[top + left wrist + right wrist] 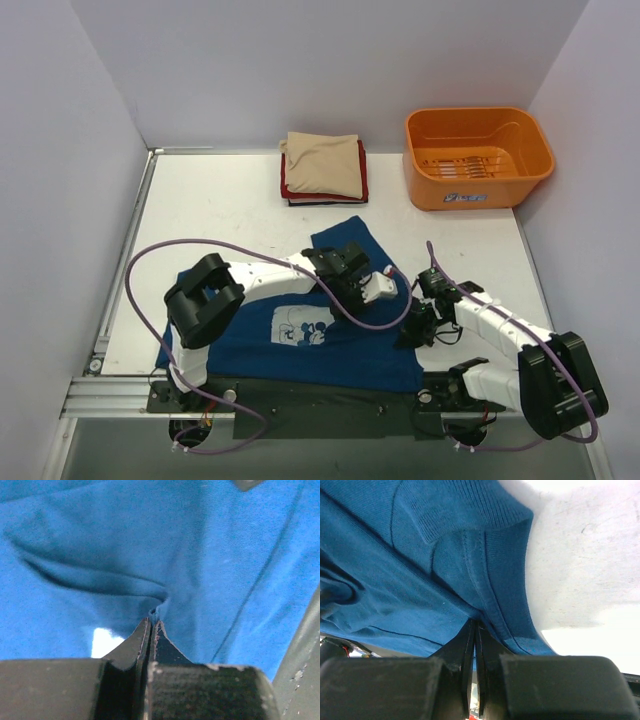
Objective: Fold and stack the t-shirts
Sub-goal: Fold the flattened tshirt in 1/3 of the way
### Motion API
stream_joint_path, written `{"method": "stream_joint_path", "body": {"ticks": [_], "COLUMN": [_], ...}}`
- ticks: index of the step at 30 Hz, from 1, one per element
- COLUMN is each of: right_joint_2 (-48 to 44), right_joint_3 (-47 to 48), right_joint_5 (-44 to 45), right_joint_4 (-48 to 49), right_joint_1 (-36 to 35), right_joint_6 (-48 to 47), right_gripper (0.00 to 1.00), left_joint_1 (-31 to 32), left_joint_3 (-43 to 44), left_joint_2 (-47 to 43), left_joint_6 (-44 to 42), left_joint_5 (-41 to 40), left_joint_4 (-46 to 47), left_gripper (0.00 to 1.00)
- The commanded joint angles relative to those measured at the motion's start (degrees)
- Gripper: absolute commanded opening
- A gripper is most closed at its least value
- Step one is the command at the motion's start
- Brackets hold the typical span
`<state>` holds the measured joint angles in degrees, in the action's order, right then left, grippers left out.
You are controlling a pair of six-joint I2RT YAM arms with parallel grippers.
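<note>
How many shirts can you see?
4: blue shirt spread at the front; beige shirt atop red shirt atop dark shirt, stacked at the back. More may be hidden in that stack.

You see only thin edges of the red and dark folded shirts (364,183) under the beige folded cloth square (322,163). Your left arm (265,278) hides part of the dark blue cotton t-shirt (350,350). The label (465,197) on the orange plastic tub (520,185) is too small to read

High rear overview, wrist close-ups share shirt (200,555)
</note>
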<state>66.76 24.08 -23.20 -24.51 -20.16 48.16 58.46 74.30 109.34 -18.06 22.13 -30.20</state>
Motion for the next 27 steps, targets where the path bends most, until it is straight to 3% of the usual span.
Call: {"method": "stream_joint_path", "body": {"ticks": [1, 5, 13, 14, 17, 21, 22, 25, 27], "right_joint_2": [-0.8, -0.7, -0.6, -0.7, -0.9, -1.7, -2.0, -3.7, -3.7], "right_joint_3": [-2.7, -3.2, -2.9, -3.0, -2.3, 3.5, 7.1, 15.5, 20.6], "right_joint_5": [5.7, 5.9, 5.7, 5.8, 5.9, 7.0, 8.5, 12.7, 16.0], "right_joint_4": [-6.4, -6.3, -6.4, -6.6, -6.7, -10.1, -12.9, -19.4, -23.2], "right_joint_1": [0.6, 0.7, 0.7, 0.7, 0.7, 0.4, 0.3, 0.1, 0.1], "right_joint_6": [-0.9, -1.1, -1.5, -1.6, -2.2, -6.1, -7.8, -11.1, -13.1], "right_gripper": [0.0, 0.0, 0.0, 0.0, 0.0, 0.01, 0.04, 0.28, 0.4], "left_joint_1": [-6.8, -11.0, -11.8, -11.9, -12.0, -12.6, -13.5, -17.0, -19.8], "left_joint_3": [1.6, -1.4, -2.8, -2.5, -1.9, 0.3, 1.5, 4.1, 5.5], "left_joint_2": [-3.6, -5.1, -3.0, -2.9, -3.1, -3.8, -4.6, -6.2, -7.6], "left_joint_6": [3.6, 6.0, 5.3, 5.1, 5.1, 6.4, 6.5, 6.7, 5.9], "left_joint_5": [-2.3, -5.4, -7.1, -6.2, -3.8, -7.2, -7.8, -7.8, -8.7], "left_joint_4": [0.8, 3.6, 2.7, 1.2, 0.3, -1.2, -1.7, -4.4, -7.4], "left_gripper": [0.0, 0.0, 0.0, 0.04, 0.32, 0.44, 0.46, 0.55, 0.56]}}
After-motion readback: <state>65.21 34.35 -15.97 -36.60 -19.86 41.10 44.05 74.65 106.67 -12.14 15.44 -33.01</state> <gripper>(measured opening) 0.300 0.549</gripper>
